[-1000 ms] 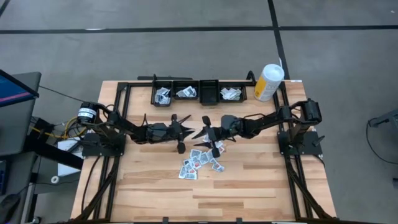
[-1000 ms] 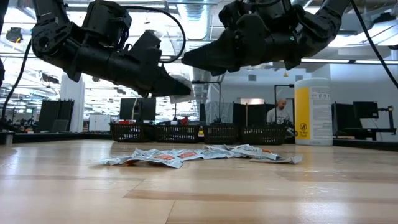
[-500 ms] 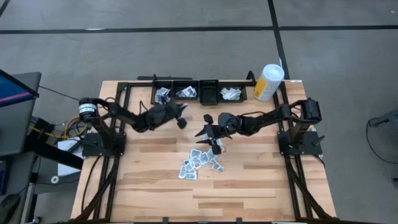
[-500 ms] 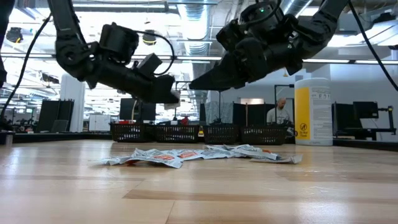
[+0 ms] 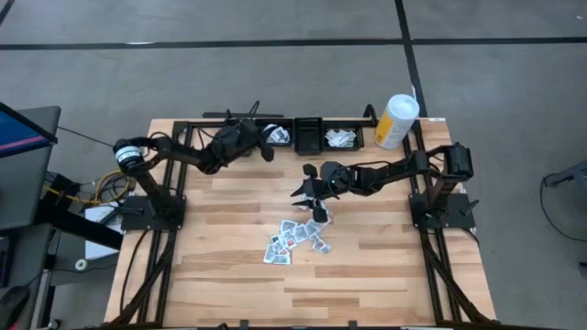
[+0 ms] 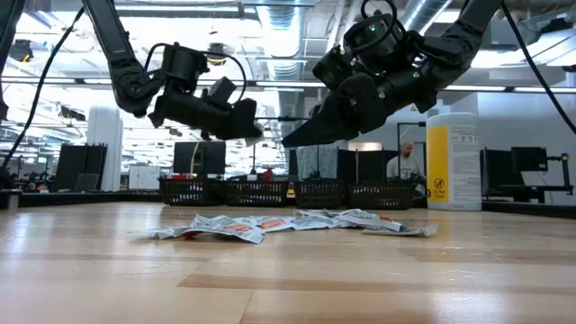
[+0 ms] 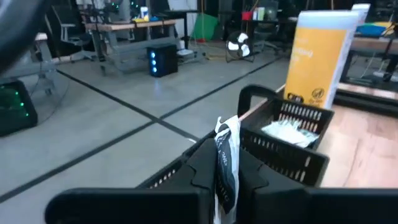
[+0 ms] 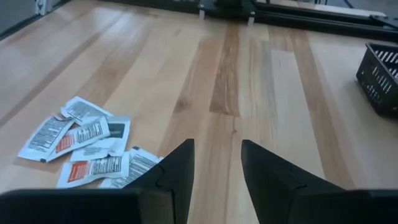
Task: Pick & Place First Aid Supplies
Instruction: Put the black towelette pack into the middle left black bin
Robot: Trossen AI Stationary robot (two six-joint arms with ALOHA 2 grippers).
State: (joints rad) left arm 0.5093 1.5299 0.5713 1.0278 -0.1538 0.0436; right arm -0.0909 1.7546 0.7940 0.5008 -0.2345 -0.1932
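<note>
Now, from the high view I have the left pincer (image 5: 266, 152) raised over the row of black baskets (image 5: 310, 135) along the desk's (image 5: 367, 266) far edge, just off the second basket from the left. My right pincer (image 5: 315, 191) hangs nearer the middle of the desk, on the basket side of the heap of first aid packets (image 5: 295, 238). The white-and-yellow canister (image 5: 396, 120) stands at the right end of the basket row.

In the low view, the left pincer (image 6: 247, 130) sits well above the baskets (image 6: 288, 192), and the right pincer (image 6: 301, 137) hovers clear above the packets (image 6: 288, 222), which lie flat on the wood in front of the baskets.

Through the left wrist view, my left pincer (image 7: 225, 168) is closed on one packet (image 7: 226, 163), a white one with dark print standing upright between the fingers (image 7: 202, 165), with a basket (image 7: 287, 134) holding white packets just beyond it and the canister (image 7: 320, 53) behind.

Through the right wrist view, my right pincer (image 8: 216, 163) stands parted and empty, its fingers (image 8: 179, 165) over bare wood just beside the heap (image 8: 87, 146).
</note>
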